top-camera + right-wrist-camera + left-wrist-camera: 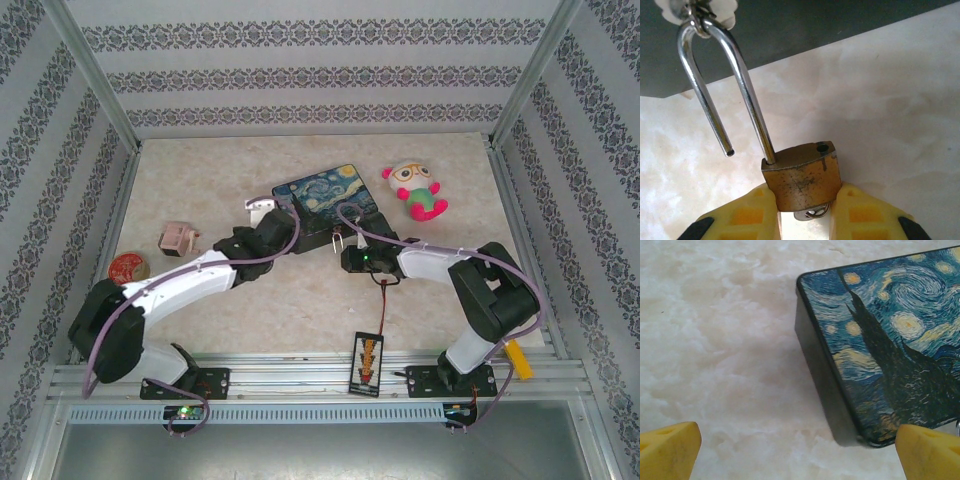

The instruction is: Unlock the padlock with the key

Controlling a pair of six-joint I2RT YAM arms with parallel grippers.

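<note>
- Right wrist view: the padlock [802, 177] sits low in the centre of the frame, its brass body clamped between the yellow fingers of the right tool [807, 202].
- Its shackle [747, 85] is sprung. The short leg hangs free of the body, and the bend at upper left is hooked through the latch of the painted box [790, 30].
- A sliver of silvery metal [812, 214] shows under the body (perhaps the key's ring; too hidden to tell).
- Left wrist view: the left tool [797, 450] has its fingers wide apart, holding nothing, over the table [715, 315] beside the box's corner.
- Judging from this, the unlocking looks done; at most, unhooking the shackle from the latch is left.
</note>
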